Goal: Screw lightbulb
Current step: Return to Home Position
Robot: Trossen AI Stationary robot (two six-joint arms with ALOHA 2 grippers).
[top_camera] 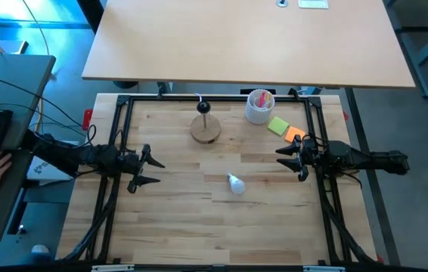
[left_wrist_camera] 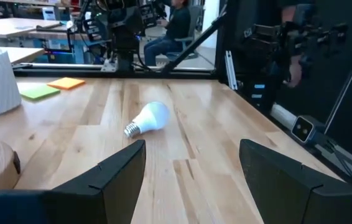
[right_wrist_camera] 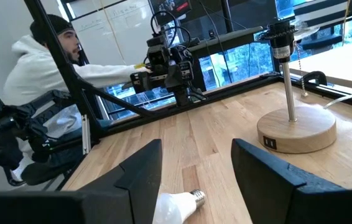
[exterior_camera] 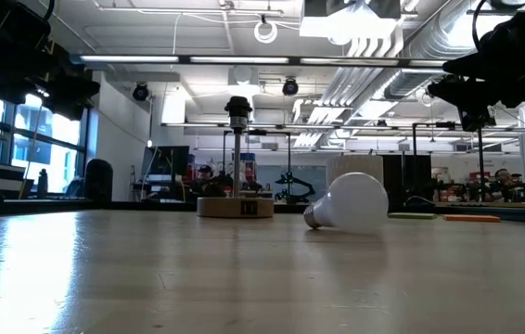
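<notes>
The lightbulb (top_camera: 235,183) lies on its side on the bare tabletop (top_camera: 191,227), roughly midway between the two arms. It is in front of the lamp stand (top_camera: 206,128), whose socket (top_camera: 203,107) is empty. The left arm (top_camera: 85,157) sits at the tabletop's left edge and the right arm (top_camera: 358,159) at its right edge. The left jaws and the right jaws are both partly open and hold nothing, each pointing inward at the bulb from well apart.

The retreat to rest looks nearly complete. To finish it cleanly, each arm should draw back along its own side with its jaws kept away from the bulb, which would likely roll at a nudge. The right arm should also stay clear of the orange sticky note (top_camera: 295,136) and the white ribbed cup (top_camera: 259,107) near it.
</notes>
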